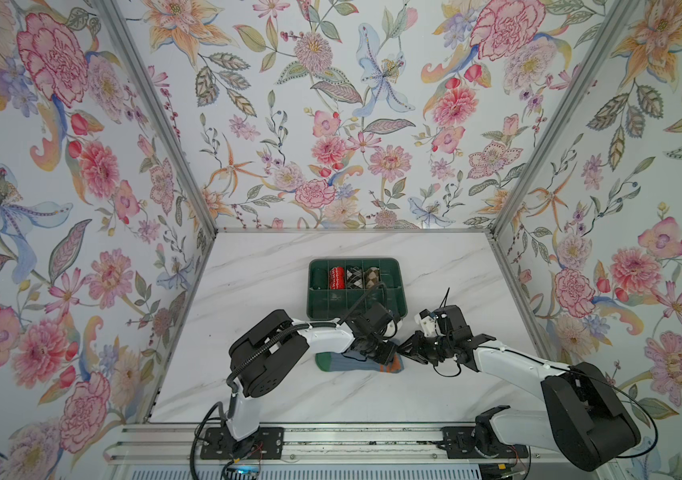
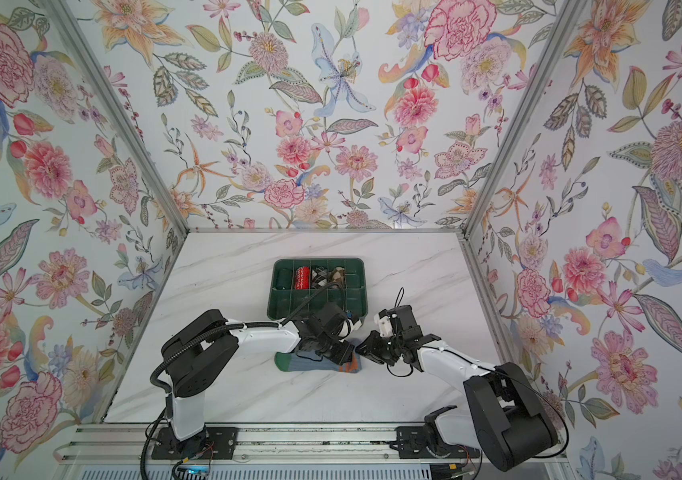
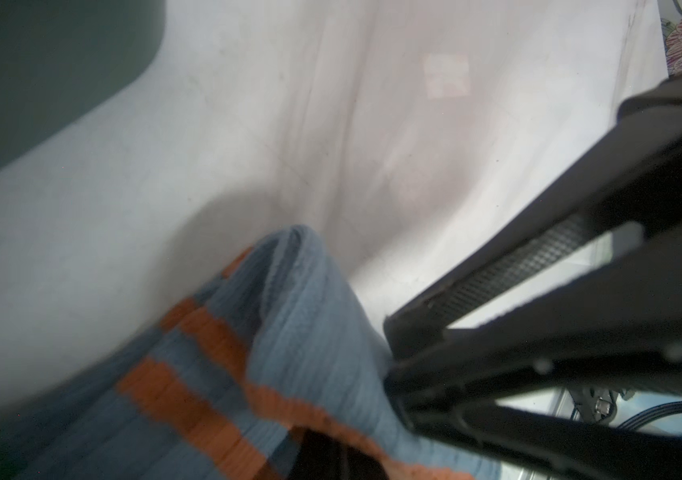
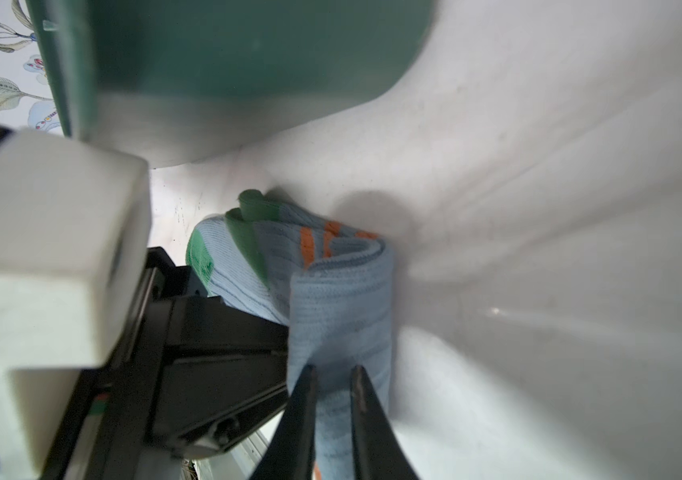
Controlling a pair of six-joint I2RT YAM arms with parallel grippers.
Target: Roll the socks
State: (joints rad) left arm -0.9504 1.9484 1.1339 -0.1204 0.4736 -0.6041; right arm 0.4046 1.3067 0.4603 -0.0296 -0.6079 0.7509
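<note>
The socks (image 1: 353, 368) lie flat on the marble table in front of the tray, green toe to the left and orange stripes to the right, in both top views (image 2: 314, 366). My left gripper (image 1: 385, 357) is shut at the striped end. In the left wrist view its dark tips (image 3: 331, 455) are tucked under the orange cuff, so what they hold is hidden. My right gripper (image 1: 403, 348) reaches in from the right. The right wrist view shows it (image 4: 333, 370) slightly open at a raised fold of the socks (image 4: 343, 307).
A green divided tray (image 1: 353, 261) stands just behind both grippers, holding a red patterned bundle (image 1: 336, 277), a black-white argyle bundle (image 1: 352, 277) and a brown one (image 1: 370, 276). The left arm's cable arcs over the tray. Flowered walls enclose the table on three sides.
</note>
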